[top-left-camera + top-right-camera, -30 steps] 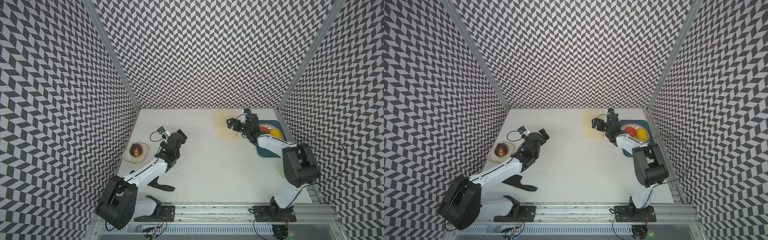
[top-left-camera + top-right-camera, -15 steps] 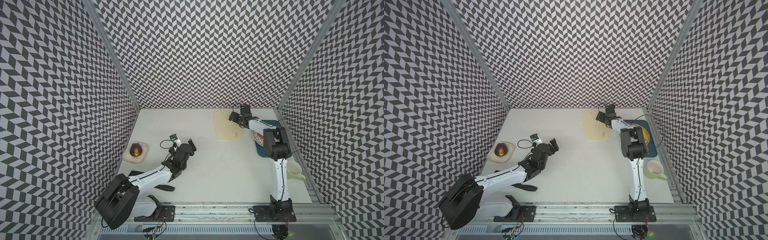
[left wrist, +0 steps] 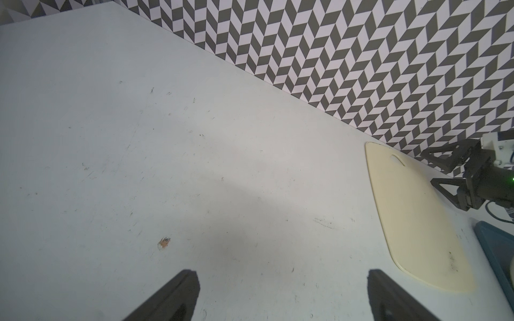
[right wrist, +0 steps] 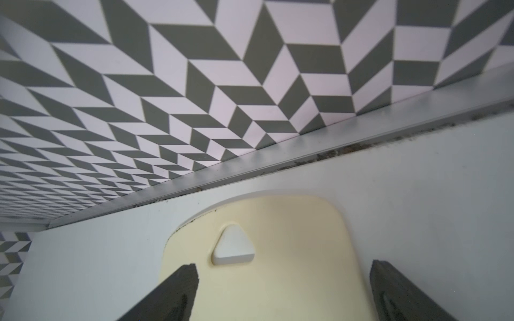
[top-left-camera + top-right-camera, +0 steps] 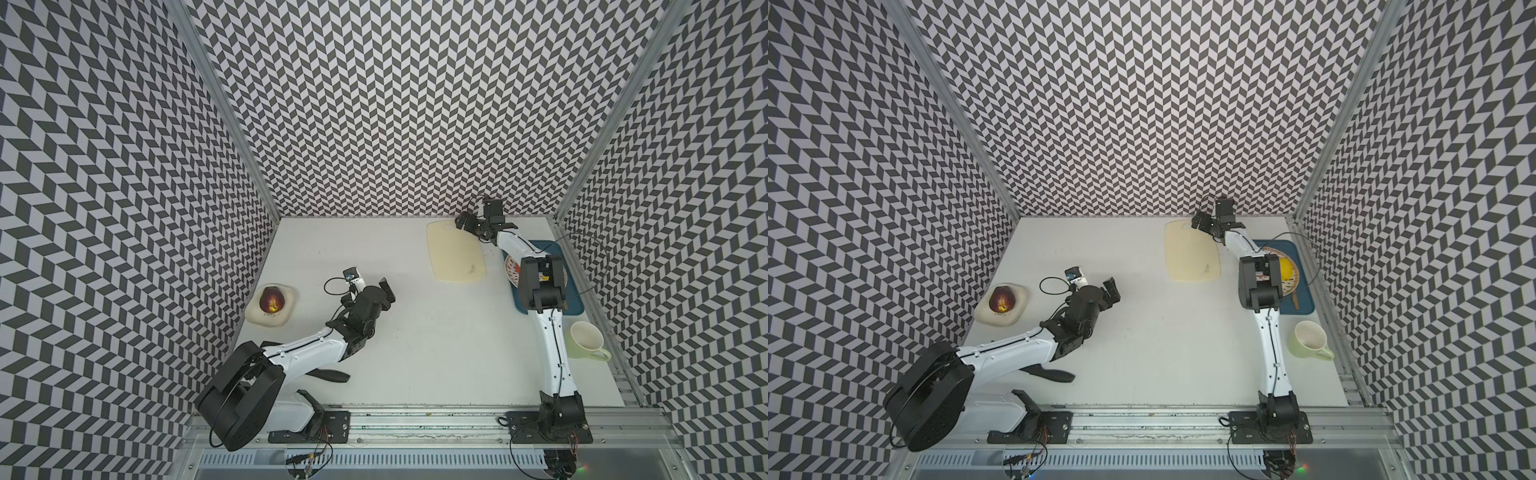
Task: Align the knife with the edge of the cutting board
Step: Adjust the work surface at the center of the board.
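Observation:
The black knife (image 5: pixel 332 375) (image 5: pixel 1054 375) lies near the table's front left, mostly hidden under my left arm. The cream cutting board (image 5: pixel 455 253) (image 5: pixel 1192 253) (image 3: pixel 411 216) lies at the back right, its hole end toward the back wall. My left gripper (image 5: pixel 377 291) (image 5: pixel 1108 293) (image 3: pixel 282 280) hangs open over bare table left of centre, far from both. My right gripper (image 5: pixel 464 222) (image 5: pixel 1200 222) (image 4: pixel 283 273) is open just above the board's hole end (image 4: pixel 233 247), with nothing between its fingers.
A cream dish with a red fruit (image 5: pixel 270 305) sits at the left wall. At the right edge a dark blue tray (image 5: pixel 575 301) holds a plate with fruit, partly under my right arm. A pale green mug (image 5: pixel 586 340) stands in front of the tray. The back wall is close behind the board.
My right arm has stretched out and its gripper has moved back to the board's far end, uncovering the mug. My left gripper has moved right toward the table's middle.

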`<state>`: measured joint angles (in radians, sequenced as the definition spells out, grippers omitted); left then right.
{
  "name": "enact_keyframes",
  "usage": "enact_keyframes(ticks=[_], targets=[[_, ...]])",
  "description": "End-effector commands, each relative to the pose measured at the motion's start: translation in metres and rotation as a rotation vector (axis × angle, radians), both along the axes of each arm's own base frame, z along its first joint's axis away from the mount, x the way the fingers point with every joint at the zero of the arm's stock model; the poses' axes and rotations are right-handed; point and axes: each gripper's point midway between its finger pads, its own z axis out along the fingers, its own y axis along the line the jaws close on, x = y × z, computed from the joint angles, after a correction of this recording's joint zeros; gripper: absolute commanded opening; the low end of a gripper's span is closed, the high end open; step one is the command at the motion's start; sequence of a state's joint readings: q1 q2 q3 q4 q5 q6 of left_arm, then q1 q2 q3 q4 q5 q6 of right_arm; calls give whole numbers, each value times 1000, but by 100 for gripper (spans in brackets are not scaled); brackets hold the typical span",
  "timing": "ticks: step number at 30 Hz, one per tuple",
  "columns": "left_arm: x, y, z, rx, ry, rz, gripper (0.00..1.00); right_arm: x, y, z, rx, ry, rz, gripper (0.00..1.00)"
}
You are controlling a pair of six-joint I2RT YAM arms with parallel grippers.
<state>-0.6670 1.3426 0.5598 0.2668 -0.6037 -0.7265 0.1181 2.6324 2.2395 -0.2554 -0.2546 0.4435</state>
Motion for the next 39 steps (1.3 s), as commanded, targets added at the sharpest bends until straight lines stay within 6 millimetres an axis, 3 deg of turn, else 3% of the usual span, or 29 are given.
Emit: enact_keyframes(ticks=[1,11,15,21,34,39], targets=[[6,-5,7,-6,-9,-6,100,-16,30,-26,29,70,116,100],[6,-6,8,-13,-6,-5,100,-51,103,-32,-39,82,311,100],[5,-3,9,-8,-12,5,100,-79,127,-48,-73,126,378,100],[5,-1,10,-3,-12,16,100,-127,164,-53,-93,163,491,100],[-3,14,24,-30,-55,68,100,-213,199,-47,-90,169,588,100],[-5,14,27,-43,-64,65,100,-232,203,-11,-74,86,609,100]])
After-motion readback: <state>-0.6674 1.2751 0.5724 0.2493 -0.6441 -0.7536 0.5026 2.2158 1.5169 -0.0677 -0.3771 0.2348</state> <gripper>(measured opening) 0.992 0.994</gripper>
